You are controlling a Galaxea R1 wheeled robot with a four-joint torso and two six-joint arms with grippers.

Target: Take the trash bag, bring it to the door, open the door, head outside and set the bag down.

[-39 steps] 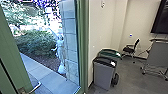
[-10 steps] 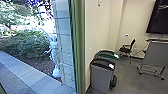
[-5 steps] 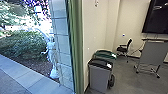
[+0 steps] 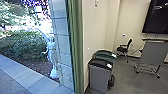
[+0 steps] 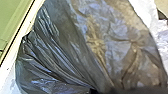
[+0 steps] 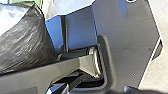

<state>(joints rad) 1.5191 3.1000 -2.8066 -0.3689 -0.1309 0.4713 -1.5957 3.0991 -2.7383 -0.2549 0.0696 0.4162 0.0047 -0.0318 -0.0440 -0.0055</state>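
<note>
Starting right at the grip: left gripper or right gripper, wide or narrow, impossible to tell from here. Just beyond, big and close, the trash bag [image 5: 72, 47], dark thin plastic, shiny, creased, with folds running together towards one edge. Probably hanging from the left arm, judging by that gather, but no proof of a hold. Near the robot's own dark plate [image 6: 127, 37] too, in the right wrist view, so mind any rubbing there!

And now outward, to the green frame [image 4: 78, 50], upright, with open passage beside it and daylight beyond. Looking like the carry-through stage, bag not yet set down. Slow and square does it: line up with the gap, tuck the bag in close, lift enough to clear frame and floor. No sudden turns, or else a swing, a snag, a split in that thin skin.

Further out, paving [image 4: 32, 80], the likely landing ground, then a shrub [image 4: 27, 47], and a pale figure [image 4: 51, 56], perhaps a person, by the stone wall [image 4: 62, 42]. Plenty of room to give there! Indoors, well off that line, the grey bin [image 4: 100, 77].
</note>
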